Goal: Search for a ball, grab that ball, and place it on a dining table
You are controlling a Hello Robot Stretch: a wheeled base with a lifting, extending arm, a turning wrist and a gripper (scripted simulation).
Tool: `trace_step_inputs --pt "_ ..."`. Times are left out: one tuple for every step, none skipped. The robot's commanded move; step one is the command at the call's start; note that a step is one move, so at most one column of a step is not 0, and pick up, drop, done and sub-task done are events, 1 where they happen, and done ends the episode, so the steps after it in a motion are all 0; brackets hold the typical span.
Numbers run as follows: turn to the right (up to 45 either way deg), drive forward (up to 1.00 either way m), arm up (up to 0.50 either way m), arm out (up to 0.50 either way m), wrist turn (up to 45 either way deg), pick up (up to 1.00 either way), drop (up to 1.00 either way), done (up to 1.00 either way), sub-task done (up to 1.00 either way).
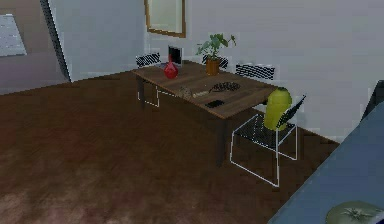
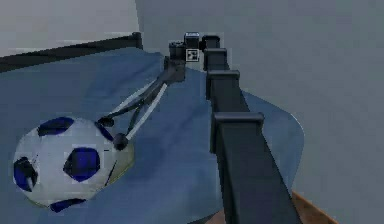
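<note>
Nearest the lens, the robot's dark arm (image 2: 240,150) is reaching out across a blue bed (image 2: 180,185), its gripper (image 2: 118,135) slanting down toward a ball (image 2: 62,162) at the arm side view's lower left. The ball is lying on the bedding with the thin fingers (image 2: 140,105) ending right at its upper side. Whether they are touching it cannot be told, nor how the fingers are set, nor whether they have hold of anything.

The risk is looking plain. The ball is sitting on soft, sloping covers, so a slight nudge is likely to send it rolling away from the fingers and off the bed's edge. It is also looking bulky against such slim fingers, which is making a slip during the lift a real worry.

Across the room, the dining table (image 1: 205,92) is standing well apart from the bed, ringed by wire chairs (image 1: 265,140) and carrying a red vase (image 1: 171,70) and a potted plant (image 1: 214,48). A careless approach is risking a bump against a chair, and a ball set down there is liable to roll off the flat top.

The ball is showing white with blue panels, football style, round and fully inflated by the look of it. A tan patch is showing at its lower right edge, too unclear to name.
</note>
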Motion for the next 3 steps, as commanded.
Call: trace_step_inputs --pt "0.0 0.00 0.00 -0.40 0.0 0.00 0.00 0.00 0.00" --pt "-45.0 0.00 0.00 0.00 0.0 0.00 0.00 0.00 0.00" --pt "-45.0 0.00 0.00 0.00 0.0 0.00 0.00 0.00 0.00"
